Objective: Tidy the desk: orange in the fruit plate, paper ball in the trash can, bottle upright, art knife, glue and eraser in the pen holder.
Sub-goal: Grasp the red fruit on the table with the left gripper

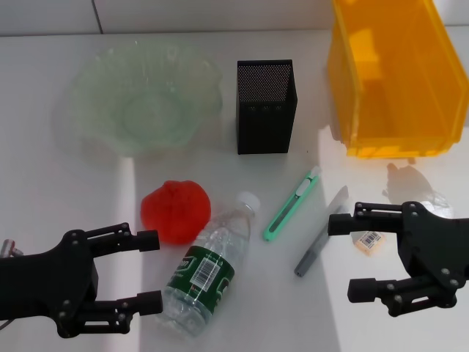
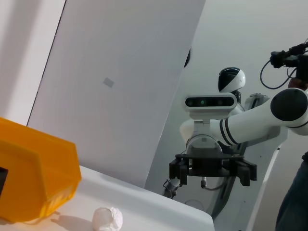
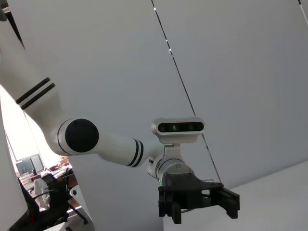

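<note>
i have both arms raised at the near edge, nothing picked up. my left gripper (image 1: 150, 271) hangs with fingers spread wide beside the fallen water bottle (image 1: 207, 268) and the orange (image 1: 176, 211), not yet placed to take either. my right gripper (image 1: 355, 254) is equally wide, near the grey glue pen (image 1: 320, 233), the eraser (image 1: 368, 240) and the green art knife (image 1: 292, 204). the glass fruit plate (image 1: 95, 88), mesh pen holder (image 1: 264, 107) and yellow bin (image 1: 344, 95) (my trash can, i reckon) wait at the back. the paper ball (image 2: 107, 219) lies by the bin.
</note>
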